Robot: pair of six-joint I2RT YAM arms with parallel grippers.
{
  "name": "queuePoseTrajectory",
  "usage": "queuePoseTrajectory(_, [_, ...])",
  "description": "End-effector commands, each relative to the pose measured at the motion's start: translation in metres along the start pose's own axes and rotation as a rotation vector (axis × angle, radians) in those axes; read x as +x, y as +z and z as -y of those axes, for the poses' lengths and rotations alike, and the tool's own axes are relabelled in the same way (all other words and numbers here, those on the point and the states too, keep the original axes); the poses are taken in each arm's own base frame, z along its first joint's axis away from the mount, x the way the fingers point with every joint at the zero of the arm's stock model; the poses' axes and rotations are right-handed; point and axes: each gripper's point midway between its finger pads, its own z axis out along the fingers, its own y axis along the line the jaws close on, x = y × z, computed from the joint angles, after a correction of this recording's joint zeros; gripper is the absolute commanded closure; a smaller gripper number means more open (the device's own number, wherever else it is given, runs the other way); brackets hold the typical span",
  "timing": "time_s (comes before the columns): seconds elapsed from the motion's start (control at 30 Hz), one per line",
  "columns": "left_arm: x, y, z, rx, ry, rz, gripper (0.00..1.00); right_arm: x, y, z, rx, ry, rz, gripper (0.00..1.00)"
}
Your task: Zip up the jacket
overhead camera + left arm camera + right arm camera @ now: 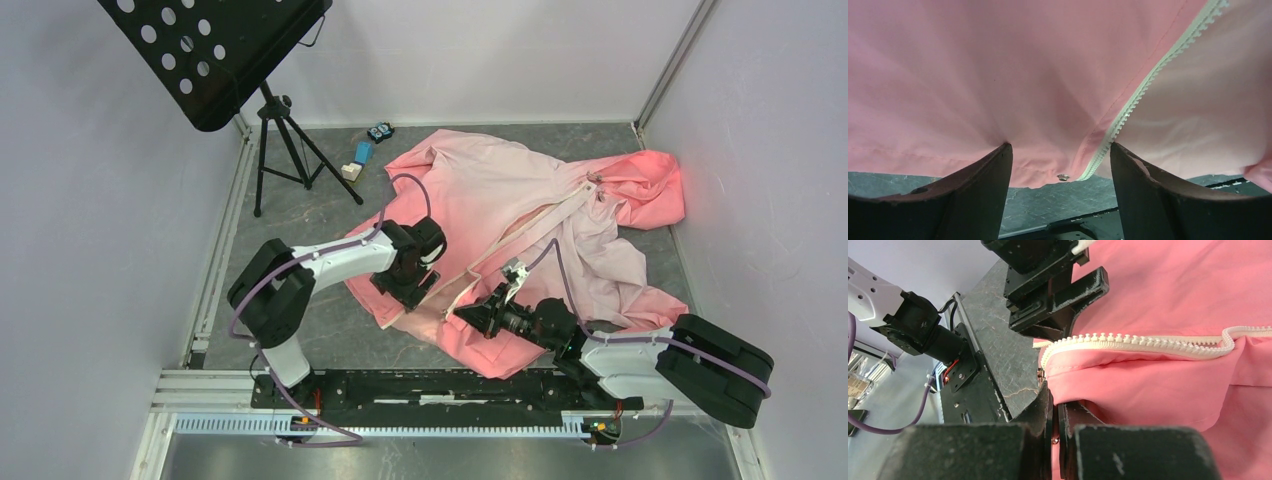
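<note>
From above, the jacket lies spread on the grey tabletop, in the middle and to the right. Its hood is at the far right and its hem is toward the arms. The pale zipper strip runs slantwise from the collar down to the hem. The left fingers are down on the left part of the hem. The right fingers are at the hem edge just beside them. A black music stand is at the far left corner.

In the left wrist view, the left fingers are spread wide and their tips touch the pink cloth. The zipper strip passes between them, closer to the finger on the right side of the picture. A small metal snap sits at the hem edge beside its lower end.

In the right wrist view, the right fingers are pressed almost together and pinch the hem edge of the jacket. This is just below the end of the zipper strip. The left fingers stand on the cloth just behind the strip.
</note>
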Motion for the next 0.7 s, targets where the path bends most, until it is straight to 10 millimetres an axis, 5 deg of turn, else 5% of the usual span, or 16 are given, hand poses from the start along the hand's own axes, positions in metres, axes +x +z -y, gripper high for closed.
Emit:
queuePoseTrajectory(0.0, [-0.015, -0.001, -0.004, -0.043, -0.019, 0.031, 0.24, 0.007, -0.012, 0.002, -0.010, -0.014, 0.013, 1.00])
queuePoseTrajectory(0.27, [-0.017, 0.012, -0.004, -0.065, -0.032, -0.019, 0.47, 0.007, -0.014, 0.001, -0.018, -0.010, 0.017, 1.00])
queuePoseTrajectory(0.47, [-0.030, -0.006, -0.015, -0.117, -0.038, 0.055, 0.60, 0.006, -0.016, 0.001, -0.017, -0.012, 0.021, 1.00])
queuePoseTrajectory(0.67, [-0.032, -0.004, -0.009, -0.084, -0.036, 0.040, 0.84, 0.006, -0.016, 0.001, -0.015, -0.011, 0.021, 1.00])
